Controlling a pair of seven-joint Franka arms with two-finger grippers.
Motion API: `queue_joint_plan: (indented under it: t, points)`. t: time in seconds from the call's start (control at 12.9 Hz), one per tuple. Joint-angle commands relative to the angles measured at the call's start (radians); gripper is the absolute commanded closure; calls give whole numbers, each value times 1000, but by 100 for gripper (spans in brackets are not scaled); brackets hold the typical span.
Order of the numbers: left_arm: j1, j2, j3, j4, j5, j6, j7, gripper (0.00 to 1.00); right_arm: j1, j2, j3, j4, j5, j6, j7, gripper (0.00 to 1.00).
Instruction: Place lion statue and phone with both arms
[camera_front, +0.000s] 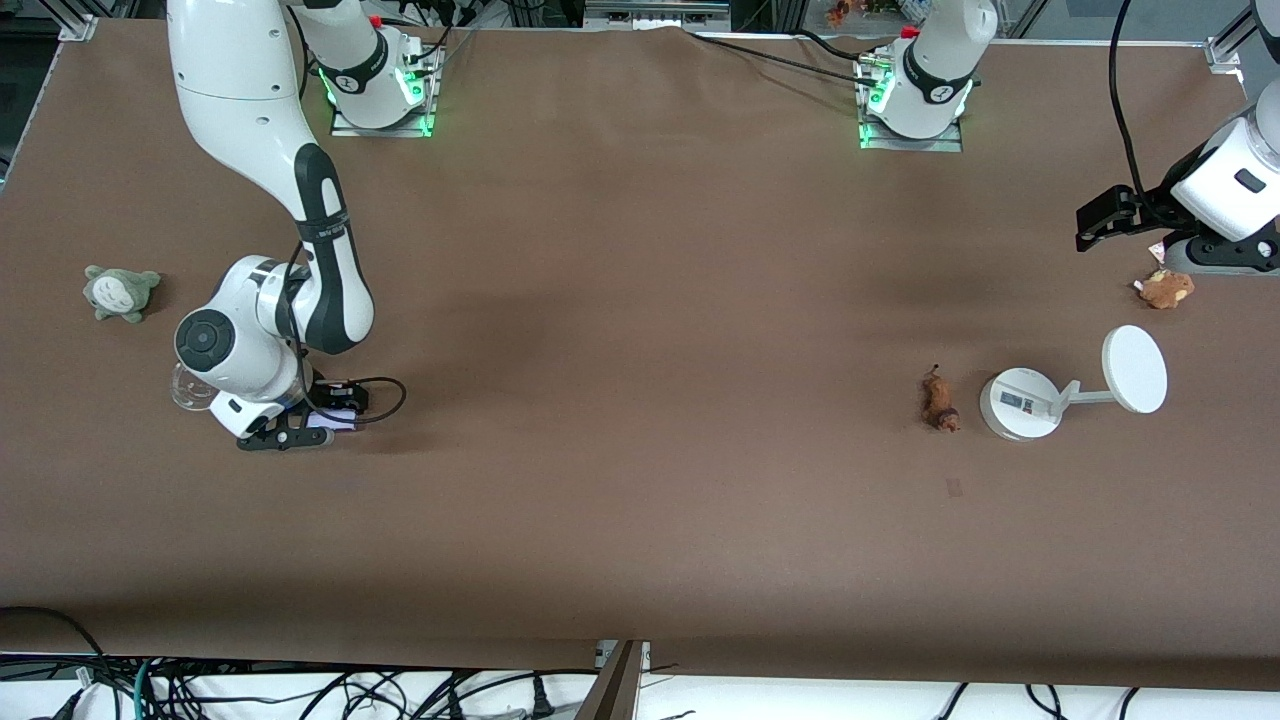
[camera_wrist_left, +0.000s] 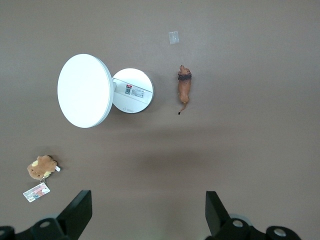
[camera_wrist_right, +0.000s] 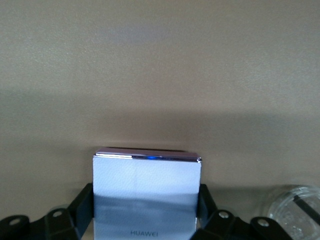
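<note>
The phone (camera_wrist_right: 146, 175), a pale lavender-white slab, lies flat between the fingers of my right gripper (camera_wrist_right: 146, 202), which is shut on it low at the table. In the front view that gripper (camera_front: 290, 435) is at the right arm's end, and a strip of the phone (camera_front: 335, 420) shows beside it. The lion statue (camera_front: 940, 400), small and orange-brown, lies on the table toward the left arm's end. It also shows in the left wrist view (camera_wrist_left: 184, 89). My left gripper (camera_wrist_left: 148, 202) is open and empty, up in the air (camera_front: 1095, 222) near the table's end.
A white round-based stand (camera_front: 1025, 400) with a disc (camera_front: 1135, 368) stands beside the lion. A tan plush toy (camera_front: 1165, 288) lies under the left hand. A grey-green plush (camera_front: 120, 292) and a clear glass (camera_front: 190, 385) are near the right gripper. A small scrap (camera_front: 953, 487) lies nearer the camera than the lion.
</note>
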Motion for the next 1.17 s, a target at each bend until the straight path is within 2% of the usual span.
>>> queue_joint_plan:
  t: [0.0,0.31,0.47,0.62,0.85,1.09]
  points:
    - [2,13,-2,29,-29,-18,6,0,-13,-18,10,-7,36,11,-48,1]
    - [0,13,-4,31,-29,-18,5,0,-5,-70,7,2,36,-47,-46,1]
    - [-1,13,-4,31,-29,-19,5,0,-5,-147,-4,25,30,-196,-37,1]
    - [-3,13,-4,31,-29,-19,5,0,7,-196,-68,83,13,-390,-34,1]
    - [-4,13,-4,31,-29,-19,3,0,6,-210,-139,265,-40,-680,-14,1]
    - [-6,13,-4,31,-29,-19,3,0,6,-210,-165,487,-118,-953,65,1]
